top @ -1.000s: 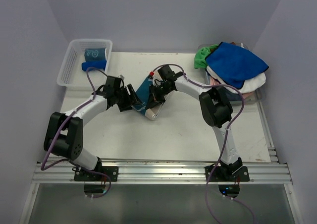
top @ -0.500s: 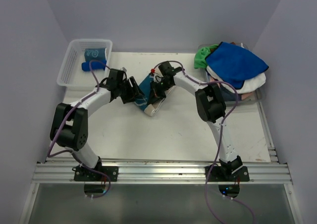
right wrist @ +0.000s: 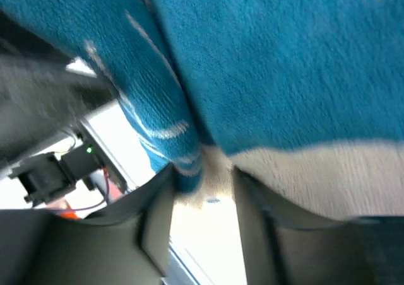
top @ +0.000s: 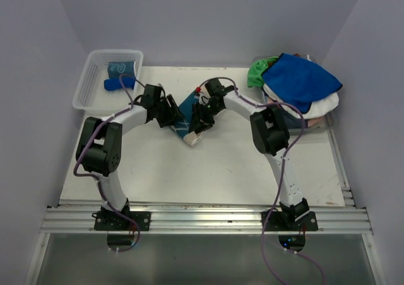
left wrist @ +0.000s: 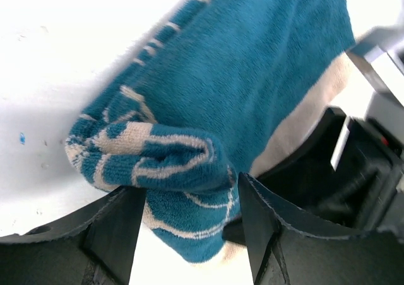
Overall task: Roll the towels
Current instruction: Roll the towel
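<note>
Towel: teal with white swirls, beige border. It lies mid-surface, a little toward the far side, between the two grippers. Long axis runs roughly far to near, slightly skewed. The teal end points to the back wall and the beige end to the near edge.

Left wrist view: one end is folded over into a loose, partial roll, and the rest lies flat beyond it.

Left gripper: comes in from the towel's left side with its fingers spread wide. The rolled end fills the gap between them. Cannot tell whether they press on it.

Right gripper: on the towel's right side, tips at the beige border. Its fingers are parted, with bare white surface showing between them. It pinches nothing.

Edges and room:
- The surface is bare on the near side of the towel, a broad stretch down to the arm bases.
- The basket sits at the far-left corner, well apart from the towel. It holds a teal roll and a blue roll.
- The pile of loose towels sits at the far right, blue on top with green, white and pink under it. It is well apart from the towel, and the right arm's elbow is near it.
</note>
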